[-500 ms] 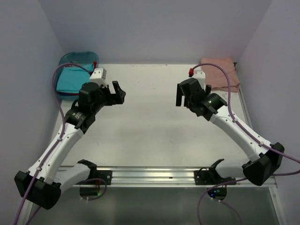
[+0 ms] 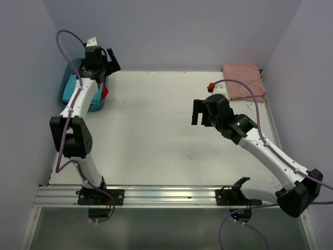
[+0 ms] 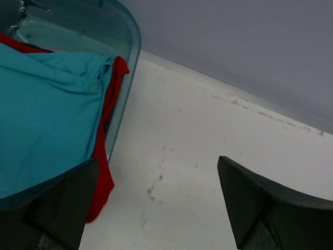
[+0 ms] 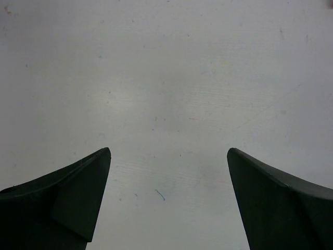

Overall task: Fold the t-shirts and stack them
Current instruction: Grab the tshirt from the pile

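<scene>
- Down and to the left of the left gripper (image 3: 157, 161), the turquoise t-shirt (image 3: 47, 114) lies bunched inside the blue plastic tub (image 3: 132, 52). The red t-shirt (image 3: 106, 135) shows at its edges, and 1 flap hangs out over the tub's rim.
- The left gripper's jaws are spread wide with nothing between them. It hovers just beside the tub's rim, mostly over bare table (image 3: 208, 146).
- The right gripper (image 4: 169, 151) is spread just as wide and is empty. It points down at bare table, well apart from any cloth.
- Behind and to the right of the right gripper, the pale salmon-pink t-shirt (image 2: 244, 80) sits folded. It looks like the start of the stack.
- All 3 shirts are probably light, soft and limp. They should sag and drag rather than hold a shape, and 1 pinch could catch 2 layers.
- The turquoise shirt lies uppermost, so it seems the next to take. A pinch on a raised fold nearest the left fingers, clear of the red edge, should lift it alone.
- The red flap is the easiest thing to reach, but the rest of that shirt seems pinned underneath. Pulling it would probably drag the turquoise shirt along.
- The tub looks thin and light, so a snagged pull could slide or tip it.
- Once a shirt is out, spreading it flat probably calls for 2 grippers at the shoulders or hem corners.
</scene>
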Robot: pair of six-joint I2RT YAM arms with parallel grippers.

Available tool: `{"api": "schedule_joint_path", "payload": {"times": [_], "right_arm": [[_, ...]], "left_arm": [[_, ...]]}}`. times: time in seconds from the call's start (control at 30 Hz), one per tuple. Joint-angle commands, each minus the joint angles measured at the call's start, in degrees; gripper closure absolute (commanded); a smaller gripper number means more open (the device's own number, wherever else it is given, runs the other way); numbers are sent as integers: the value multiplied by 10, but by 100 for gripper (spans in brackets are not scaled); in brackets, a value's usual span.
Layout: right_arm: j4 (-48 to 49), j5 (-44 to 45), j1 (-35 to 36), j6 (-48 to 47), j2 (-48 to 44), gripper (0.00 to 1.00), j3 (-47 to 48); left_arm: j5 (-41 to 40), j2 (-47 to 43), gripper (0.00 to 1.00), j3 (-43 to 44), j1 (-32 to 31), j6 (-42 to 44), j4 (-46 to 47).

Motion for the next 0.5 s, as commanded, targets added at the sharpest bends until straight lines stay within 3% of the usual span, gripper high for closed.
{"api": "schedule_joint_path", "payload": {"times": [0.0,0.2,0.33,0.47], "right_arm": [[37,-51,-1,-11,-28,1,-12],[19,-50,-1,-11,-56,1,-41],[15,-47,-2,-10,-76,1,-61],[12,-44,-1,-11,-76,1,-66]], "left_arm": [[-16,109,0,103,46,-5,-38],[-72,252,2,229,58,-4,-89],[-123,258,2,220,65,-19,-87],[-172,218,3,140,72,-42,-53]]}}
